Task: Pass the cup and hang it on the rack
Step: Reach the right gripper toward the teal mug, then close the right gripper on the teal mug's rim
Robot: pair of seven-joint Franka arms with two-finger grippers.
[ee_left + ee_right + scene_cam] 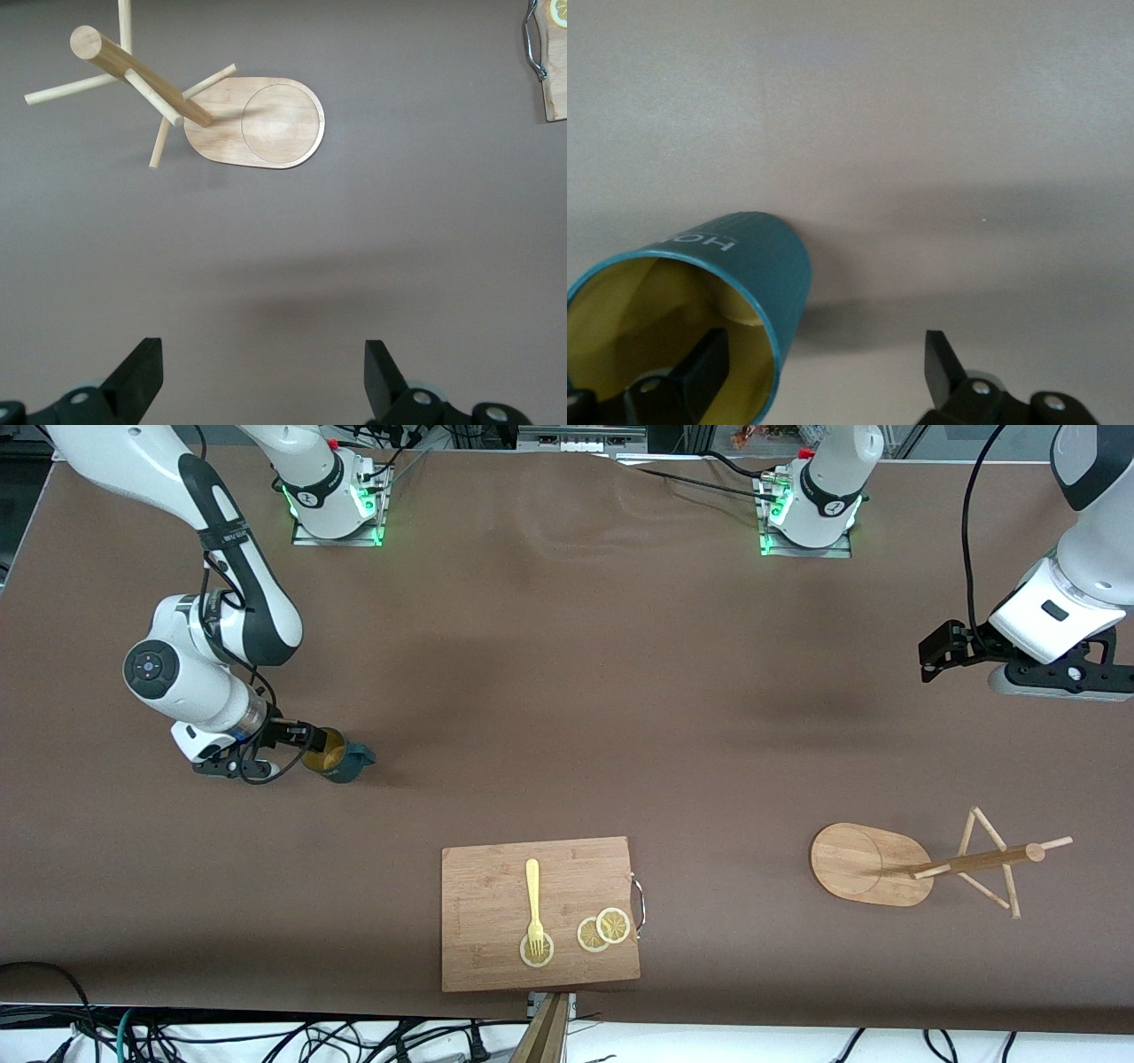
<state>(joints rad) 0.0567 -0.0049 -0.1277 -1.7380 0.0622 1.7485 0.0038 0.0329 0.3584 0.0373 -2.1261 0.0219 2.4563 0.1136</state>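
Right pincer (819, 372), prongs apart, one inside the dark teal-green cup (341, 757) standing upright on the brown worktop (567, 691) toward the right arm's end. Left pincer (264, 376), prongs apart, waiting above the light bamboo rack (895, 864).

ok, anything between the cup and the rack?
Nothing visible. The cup sits at the right end effector; bare table runs to the rack. The cutting board lies nearer the front camera, off that line.
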